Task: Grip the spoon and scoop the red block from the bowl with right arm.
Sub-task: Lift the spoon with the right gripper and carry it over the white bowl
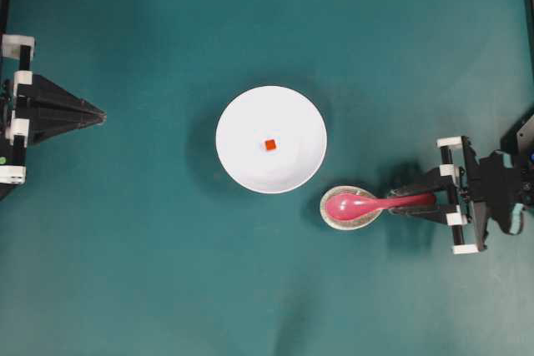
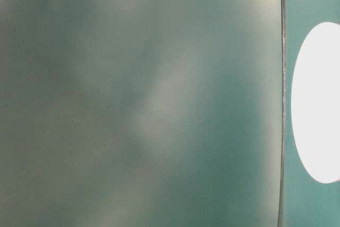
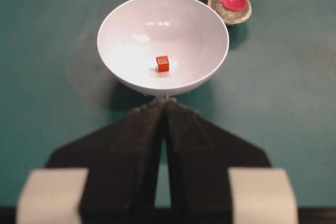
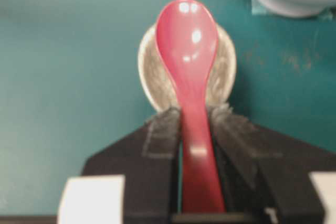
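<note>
Spoon (image 1: 367, 203) of glossy magenta-pink plastic lies with its oval scoop in a small oval grey-white dish (image 1: 335, 214) on the teal counter (image 1: 150, 273), its straight handle pointing toward the right edge of the overhead view; the right gripper (image 1: 421, 202) has its fingers (image 4: 163, 132) on either side of that handle, and in the right wrist view the padded tips press against both flanks of the handle just behind the dish, so the fingers are grasping the spoon; the scoop rests on the dish and shows bright highlights on its inner face; the small dish sits just beside the lower right rim of the large white bowl (image 1: 242, 135), close to it but apart from it in the overhead view; the red block (image 1: 269, 145), a tiny red-orange cube, lies alone near the middle of the bowl's floor, well away from the spoon; the left gripper (image 1: 100, 113) is at the left side of the counter, far from the bowl, its black fingers (image 3: 136, 145) pointing toward the bowl and clenched together, with only a thin slit between them in the left wrist view and nothing between them; the table-level view is a blurred teal-grey wash with a white oval shape at its right edge, and what it shows I cannot tell.
</note>
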Controlling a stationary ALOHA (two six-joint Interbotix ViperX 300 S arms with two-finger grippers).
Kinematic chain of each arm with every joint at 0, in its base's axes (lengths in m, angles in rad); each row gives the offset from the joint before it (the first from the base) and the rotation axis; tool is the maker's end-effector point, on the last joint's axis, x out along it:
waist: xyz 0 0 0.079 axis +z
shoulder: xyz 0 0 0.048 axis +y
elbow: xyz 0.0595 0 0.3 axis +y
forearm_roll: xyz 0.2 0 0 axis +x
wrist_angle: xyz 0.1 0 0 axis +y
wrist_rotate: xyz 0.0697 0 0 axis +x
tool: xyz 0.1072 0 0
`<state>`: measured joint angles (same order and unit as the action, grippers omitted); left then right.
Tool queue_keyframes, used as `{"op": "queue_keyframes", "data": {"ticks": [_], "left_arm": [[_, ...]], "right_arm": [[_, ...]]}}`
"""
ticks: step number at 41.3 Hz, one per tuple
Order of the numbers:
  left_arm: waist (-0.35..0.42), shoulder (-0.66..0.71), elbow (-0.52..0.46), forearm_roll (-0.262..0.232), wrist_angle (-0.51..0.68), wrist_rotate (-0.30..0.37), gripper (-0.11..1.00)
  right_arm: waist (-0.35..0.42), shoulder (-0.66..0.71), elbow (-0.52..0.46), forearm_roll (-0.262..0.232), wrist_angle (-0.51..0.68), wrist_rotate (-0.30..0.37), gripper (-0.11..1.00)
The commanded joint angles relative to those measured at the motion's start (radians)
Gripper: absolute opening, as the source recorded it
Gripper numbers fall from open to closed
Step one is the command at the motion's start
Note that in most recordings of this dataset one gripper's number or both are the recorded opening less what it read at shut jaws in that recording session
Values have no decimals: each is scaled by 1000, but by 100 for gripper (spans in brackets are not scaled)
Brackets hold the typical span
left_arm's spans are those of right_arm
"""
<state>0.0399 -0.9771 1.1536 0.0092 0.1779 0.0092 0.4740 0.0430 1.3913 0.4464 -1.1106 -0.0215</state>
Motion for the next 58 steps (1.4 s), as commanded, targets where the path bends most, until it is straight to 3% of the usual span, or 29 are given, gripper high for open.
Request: {"op": "queue_keyframes", "data": {"ticks": [1, 12, 20, 44, 58], "left_arm": [[2, 3, -17, 3, -6, 2, 0], [2, 9, -17, 3, -6, 2, 0], [2, 9, -15, 3, -6, 3, 0], [0, 2, -12, 6, -6, 5, 0], [2, 0, -12, 6, -9, 5, 0]], "right_arm": [[5, -57, -2, 3, 17, -5, 25], [-5, -224, -28, 3, 167, -44, 25], [-55, -348, -71, 3, 305, -94, 25], [-351, -649, -301, -2, 862, -268, 25], [-492, -664, -460, -26, 1175, -285, 25]]}}
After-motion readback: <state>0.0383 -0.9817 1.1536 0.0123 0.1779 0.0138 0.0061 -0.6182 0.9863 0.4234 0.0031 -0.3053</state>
